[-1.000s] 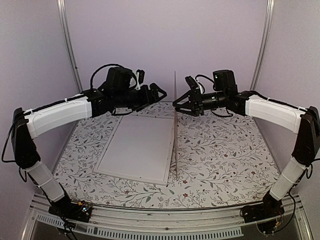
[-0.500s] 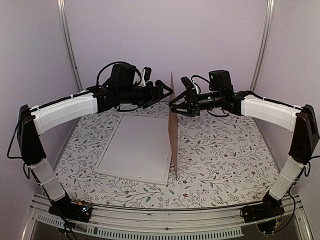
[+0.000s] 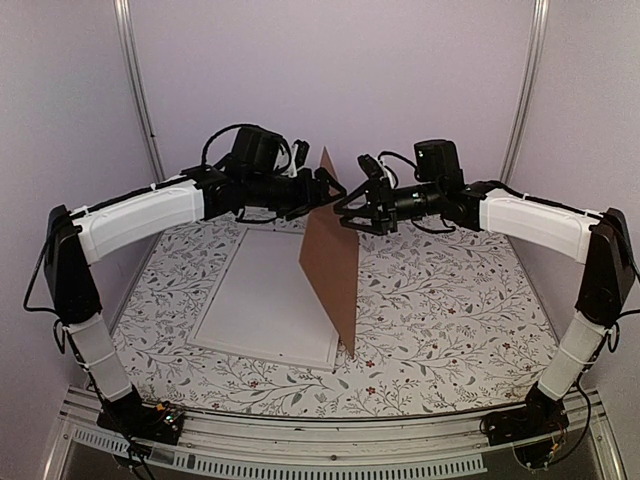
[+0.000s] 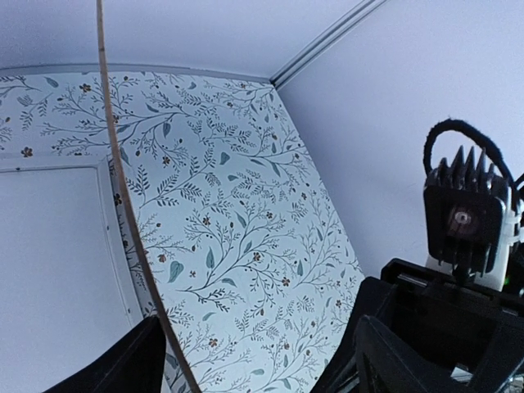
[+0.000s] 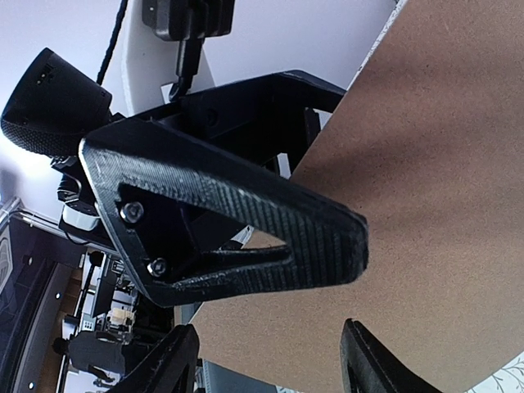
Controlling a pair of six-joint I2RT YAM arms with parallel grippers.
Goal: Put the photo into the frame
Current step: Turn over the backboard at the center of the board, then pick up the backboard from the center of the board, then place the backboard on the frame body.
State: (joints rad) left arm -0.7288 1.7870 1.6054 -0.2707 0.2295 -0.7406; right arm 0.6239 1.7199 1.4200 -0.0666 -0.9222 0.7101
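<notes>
Hardboard backing panel tilted at centre between left gripper, jaws wide, and right gripper, half-open, neither clamping; frame flat lower-left, nearer left gripper

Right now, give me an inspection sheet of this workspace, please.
Surface: floral table cover, lying flat.
Job's things: white frame lies flat left of centre; its inside is plain white, photo not identifiable.
Clutter: brown backing panel stands on edge between the grippers, top leaning left over the frame; nothing else seen.
Grippers: left gripper open, panel's edge beside one finger; right gripper open, facing the panel's brown face.
Cables: black cables loop at each wrist.
Surroundings: plain pale walls, metal uprights.
</notes>
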